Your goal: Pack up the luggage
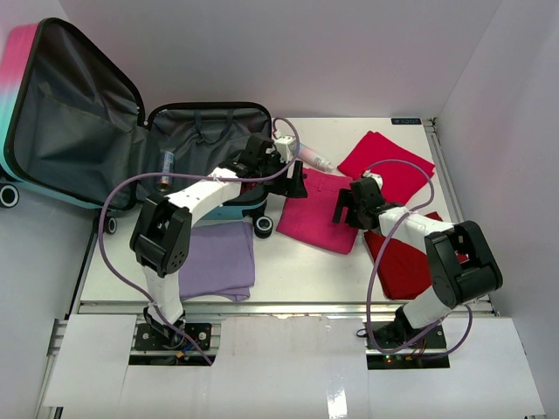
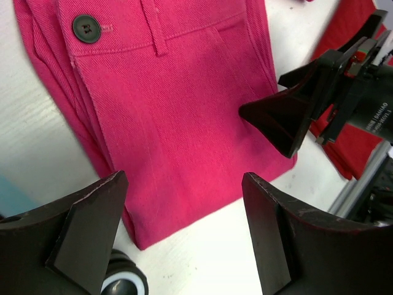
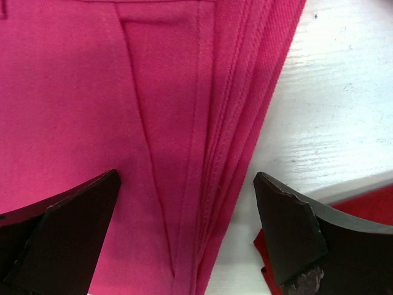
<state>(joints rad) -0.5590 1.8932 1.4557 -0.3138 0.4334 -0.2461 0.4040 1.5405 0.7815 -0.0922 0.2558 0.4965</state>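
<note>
Left jaws, closest to the lens: spread wide, nothing between them, hanging over the luggage-side edge of the folded pink trousers (image 2: 184, 110), towards the far corner.

Far left of the surface (image 1: 288, 271): the luggage (image 1: 210, 144) lies open. Its lid stands up off the left edge and its dark lined half lies flat, with one small bottle (image 1: 166, 166) inside. A lilac garment (image 1: 218, 257) lies just in front of it.

Centre: the trousers lie flat, immediately right of the open half, button end towards the left arm. The long axis looks to run from the far side towards the near side, slightly skewed (hard to be sure from above). The left jaws cover the edge next to the luggage.

Right: right jaws also wide apart and empty. They straddle the opposite stacked edge of the trousers, one finger over cloth and the other over bare surface. Red garments (image 1: 402, 262) lie beyond them.

Judgement: the right arm is nearer the cloth, with one arm at each long edge. The left one stands between the trousers and the luggage. A lift would go leftward (a short carry), past the wheel and over the rim.
</note>
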